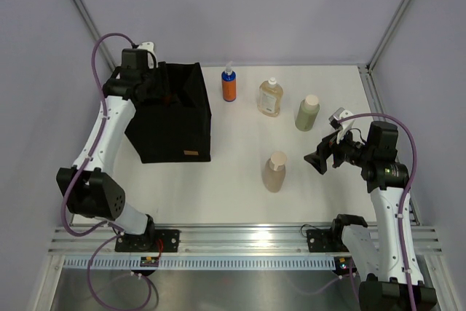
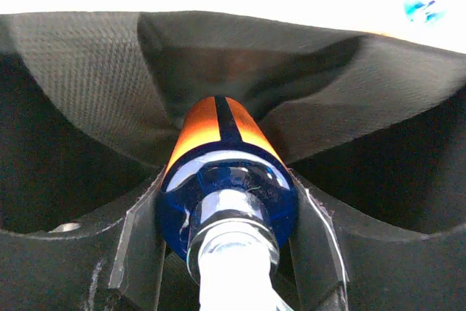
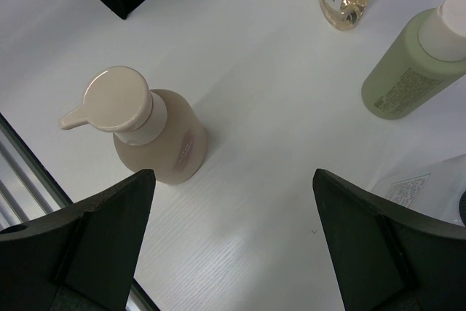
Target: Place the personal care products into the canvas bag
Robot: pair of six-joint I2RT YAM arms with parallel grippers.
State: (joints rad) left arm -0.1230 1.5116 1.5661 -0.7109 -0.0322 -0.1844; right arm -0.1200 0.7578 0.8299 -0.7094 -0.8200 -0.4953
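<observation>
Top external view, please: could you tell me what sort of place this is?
Most likely a robotics lab test cell: a white table enclosed by plain panels, with two robot arms bolted to an aluminium rail at its near edge.

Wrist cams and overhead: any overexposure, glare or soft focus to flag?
Left wrist: the background above the canvas bag rim is blown out to white, and the orange bottle goes soft at its near white top. Right wrist: even light, beige bottle sharp with a faint shadow, dark jaws slightly soft. Top external: glare streak on the metal rail.
</observation>
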